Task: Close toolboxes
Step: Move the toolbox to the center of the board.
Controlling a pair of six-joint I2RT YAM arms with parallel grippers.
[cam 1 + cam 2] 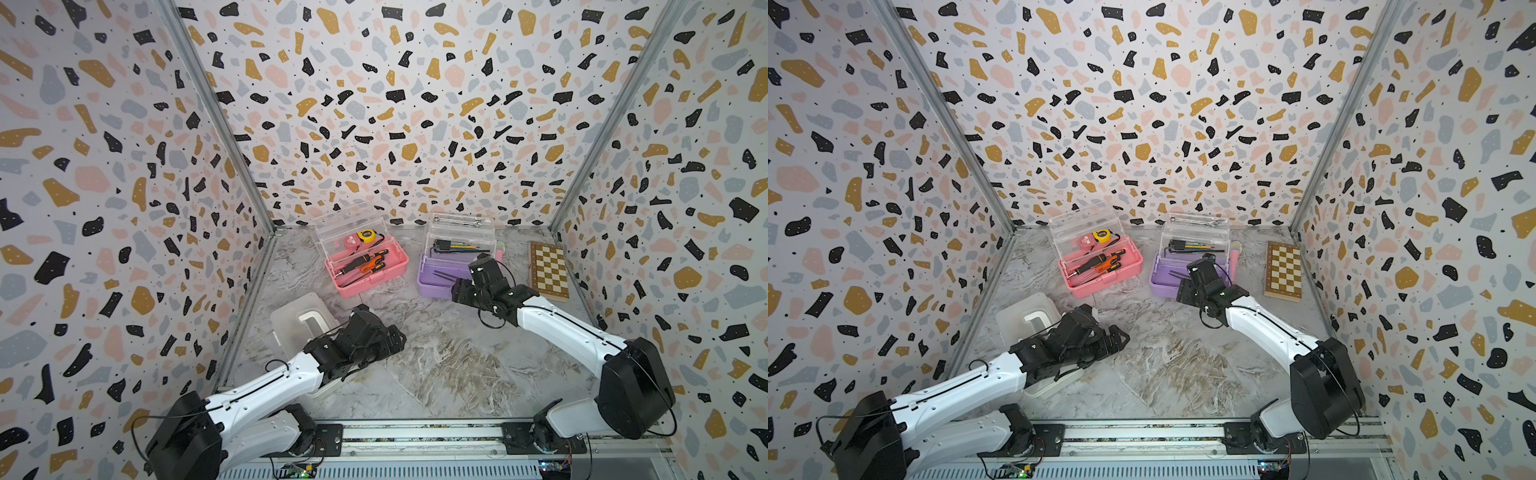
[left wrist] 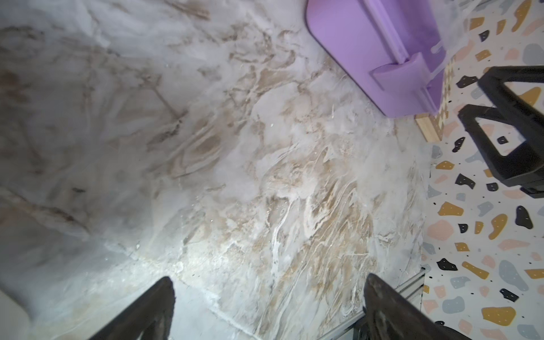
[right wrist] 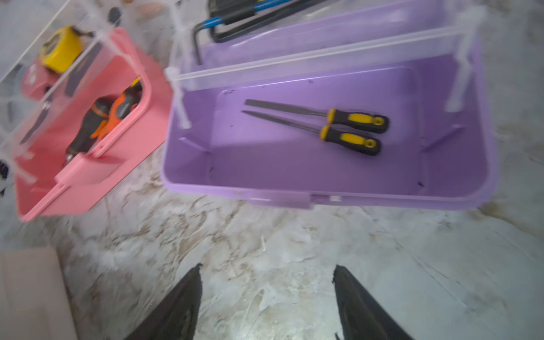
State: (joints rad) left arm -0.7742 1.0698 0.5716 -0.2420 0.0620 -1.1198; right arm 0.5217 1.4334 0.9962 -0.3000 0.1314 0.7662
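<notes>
Right claw (image 3: 268, 273) is spread with nothing between its jaws, and the purple toolbox (image 3: 323, 164) sits just ahead of it, lid up. Two yellow-and-black-handled files (image 3: 338, 126) lie in the base, and the raised clear tray holds hex keys (image 1: 453, 247), with a wrench (image 1: 457, 220) up top. Off to that claw's side, near the purple one, is the pink toolbox (image 3: 88, 176), also open, with orange-black screwdrivers (image 3: 103, 123) in the base and a yellow tape measure (image 3: 60, 48) behind the clear part. Left claw (image 2: 269, 291) is spread wide too, pinching nothing, low over bare desk (image 1: 436, 365). The white toolbox (image 1: 299, 320) is behind it, partly under that arm, and its lid looks down. A chessboard (image 1: 548, 270) lies past the right claw by the side wall. The desk is marble-look, and the walls (image 1: 374, 104) are terrazzo-patterned on three sides.
</notes>
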